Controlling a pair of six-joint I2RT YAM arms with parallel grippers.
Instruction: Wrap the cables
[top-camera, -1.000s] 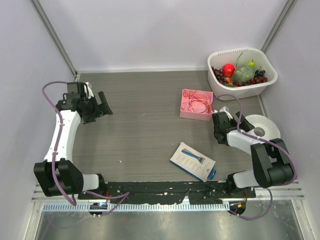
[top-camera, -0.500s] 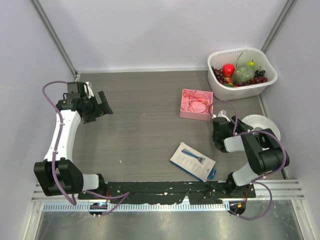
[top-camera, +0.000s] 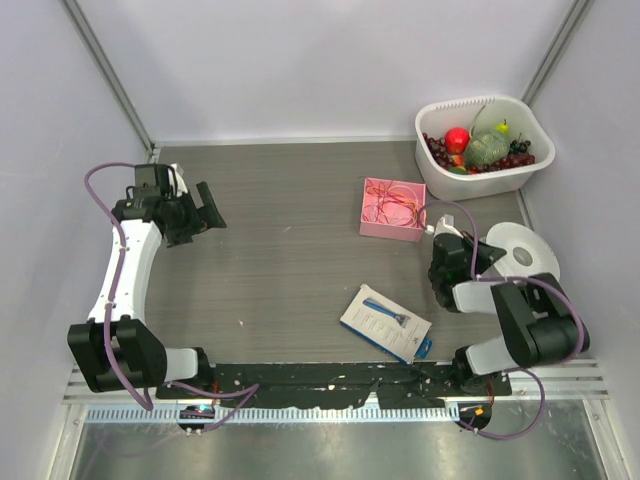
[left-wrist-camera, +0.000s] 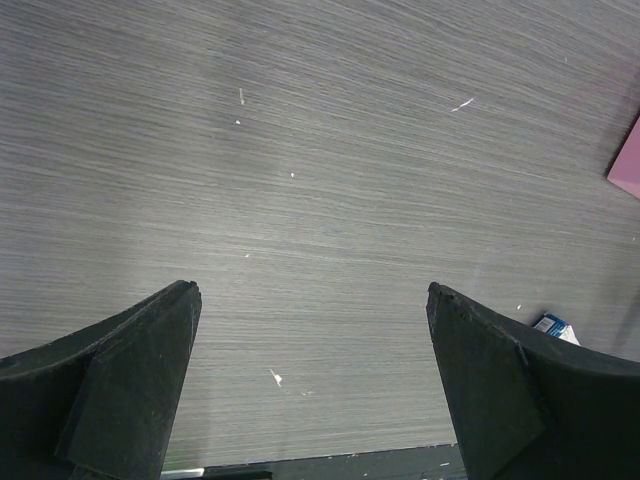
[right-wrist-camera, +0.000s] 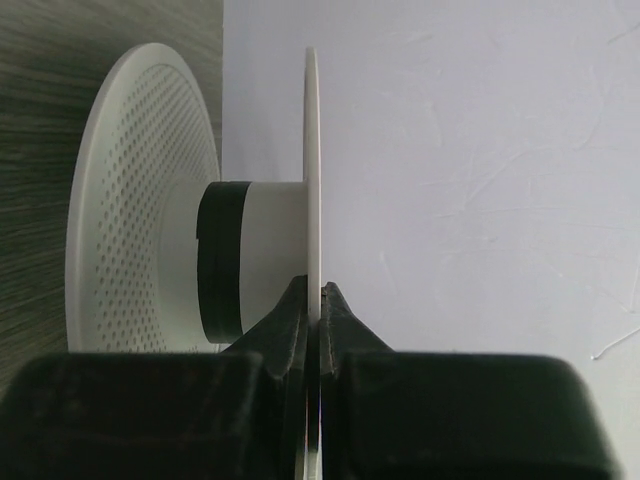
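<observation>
While the red-orange wire (top-camera: 392, 207) lies looped in the pink box (top-camera: 385, 232) | right gripper (right-wrist-camera: 320, 300) pinches the white spool (right-wrist-camera: 140, 200) by its thin flange | left gripper (left-wrist-camera: 310, 292) spread, empty | wire likely hair-light, limp, tangle-prone: take a free end.

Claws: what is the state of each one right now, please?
Left claw: open, holding nothing.
Right claw: closed on the thin rim of the white spool.
</observation>
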